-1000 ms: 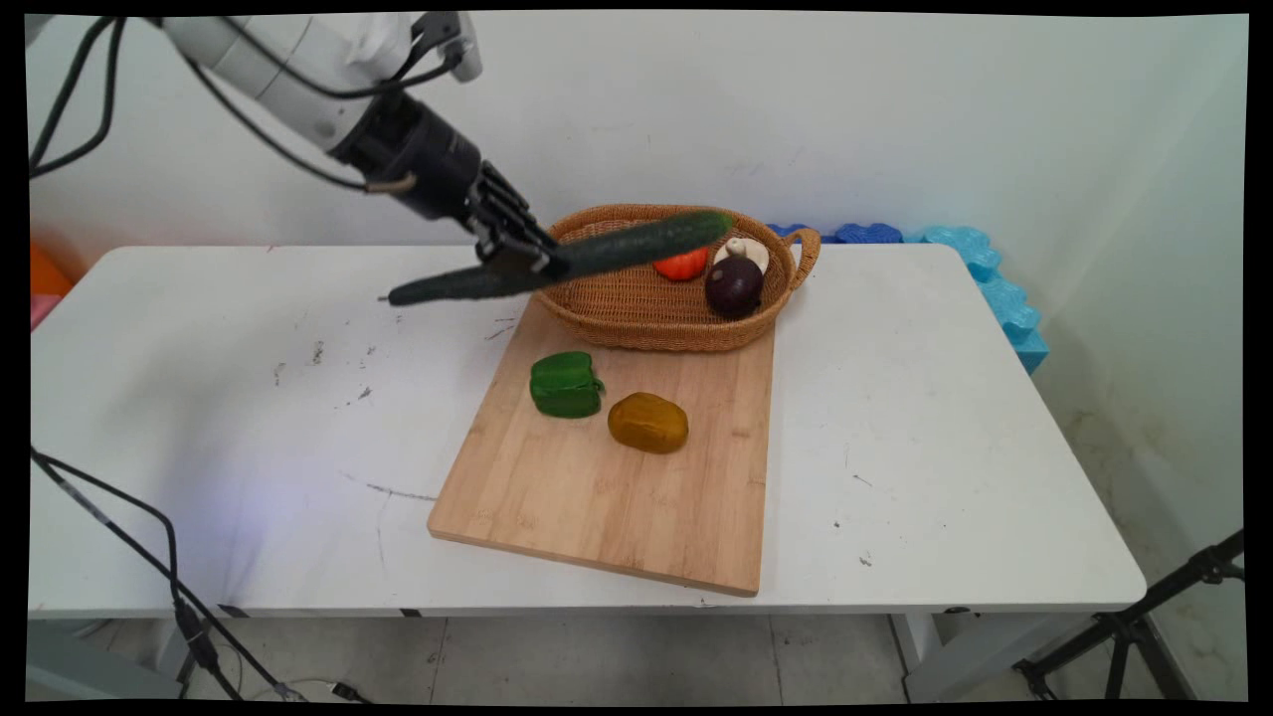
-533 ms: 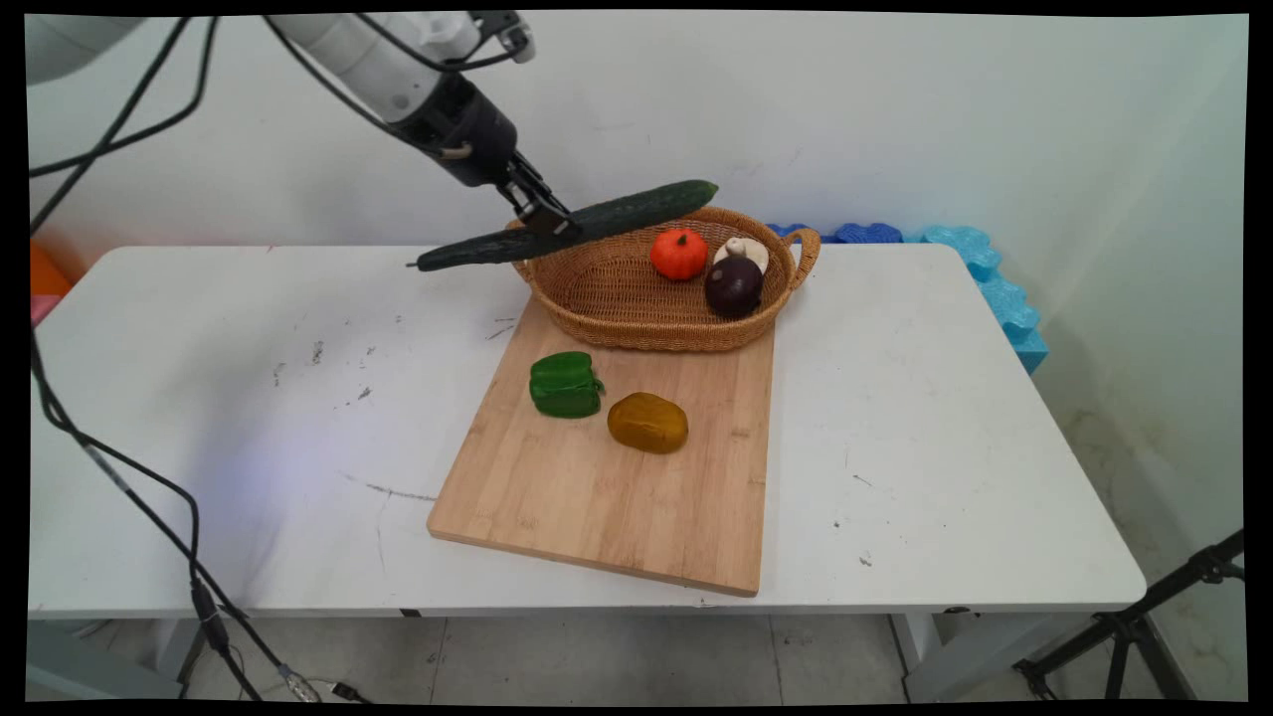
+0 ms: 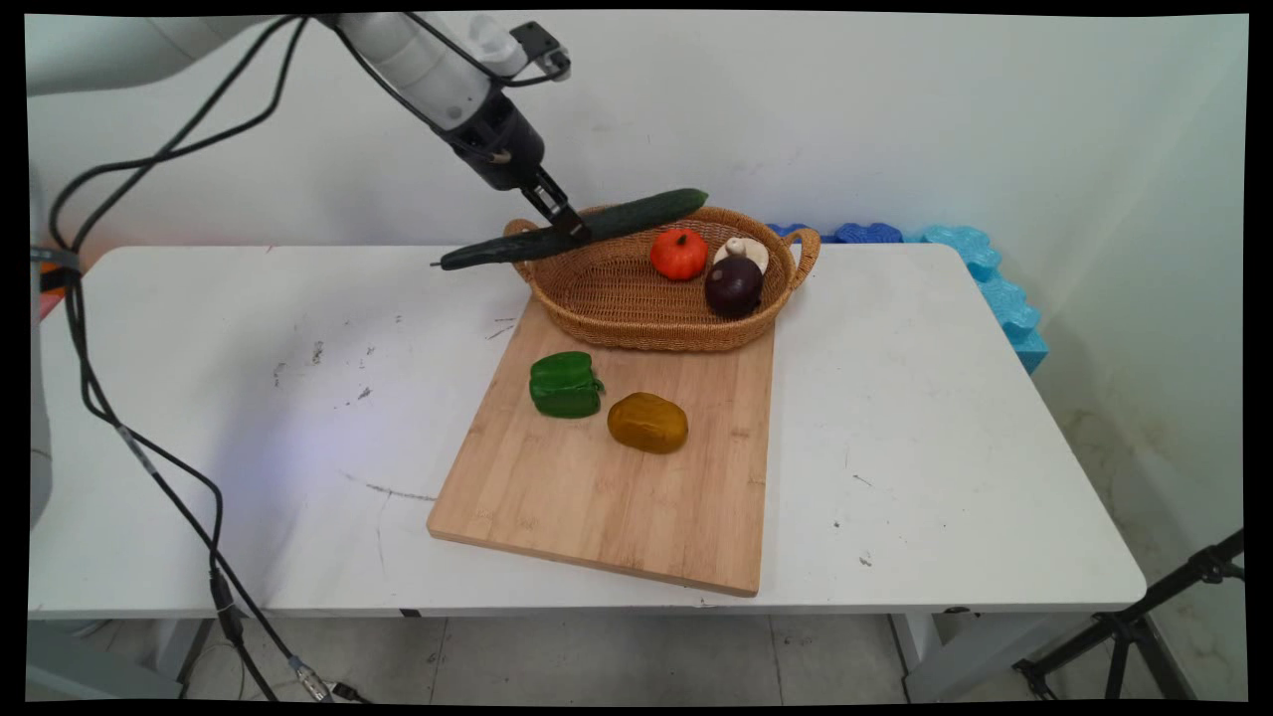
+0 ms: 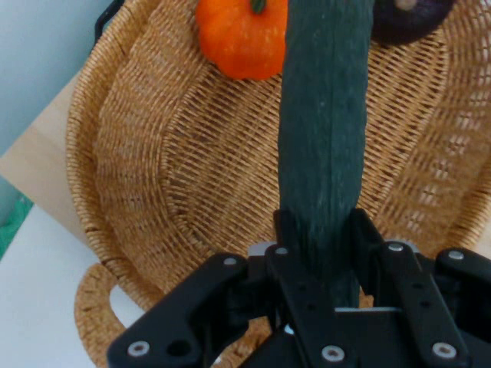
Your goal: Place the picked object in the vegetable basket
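Gripper [image 3: 567, 223] clamped on dark green cucumber [image 3: 587, 226] near its middle, held aloft over left rim of wicker basket [image 3: 636, 308]. Orange pumpkin [image 3: 678, 255], purple fruit [image 3: 734, 286] inside basket. Basket's near edge sits on cutting board [image 3: 617, 497], which carries green pepper [image 3: 565, 385], yellow-brown lump [image 3: 647, 422].

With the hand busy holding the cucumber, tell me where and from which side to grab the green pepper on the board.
Grip the green pepper across its blocky body, coming straight down from above. It lies low on the cutting board, clear space all round; the yellow-brown piece sits apart, to its right in the main view.
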You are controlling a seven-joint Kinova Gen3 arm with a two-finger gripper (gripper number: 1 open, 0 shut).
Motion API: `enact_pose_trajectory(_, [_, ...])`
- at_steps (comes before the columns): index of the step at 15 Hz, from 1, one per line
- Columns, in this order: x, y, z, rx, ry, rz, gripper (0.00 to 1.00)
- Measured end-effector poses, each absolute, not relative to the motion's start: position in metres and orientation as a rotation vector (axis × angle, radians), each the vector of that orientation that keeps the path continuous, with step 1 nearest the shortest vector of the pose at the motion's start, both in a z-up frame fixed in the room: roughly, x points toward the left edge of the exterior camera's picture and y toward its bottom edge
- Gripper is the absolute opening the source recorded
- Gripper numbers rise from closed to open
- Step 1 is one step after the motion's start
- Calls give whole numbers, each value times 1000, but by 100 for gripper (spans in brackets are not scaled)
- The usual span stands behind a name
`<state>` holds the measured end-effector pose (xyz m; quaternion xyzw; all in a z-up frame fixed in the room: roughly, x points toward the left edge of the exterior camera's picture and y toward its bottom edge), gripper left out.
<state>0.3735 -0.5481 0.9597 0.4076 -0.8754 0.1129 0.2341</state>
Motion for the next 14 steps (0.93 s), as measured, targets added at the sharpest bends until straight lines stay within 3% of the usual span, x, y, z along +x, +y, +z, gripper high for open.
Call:
enact_pose_trajectory(8, [365, -579, 937, 1195, -2400, 283, 0])
enact_pose_trajectory(9, [365, -581, 936, 1198, -2399, 283, 100])
enact_pose_trajectory(14, [359, -584, 934, 1204, -2383, 273, 100])
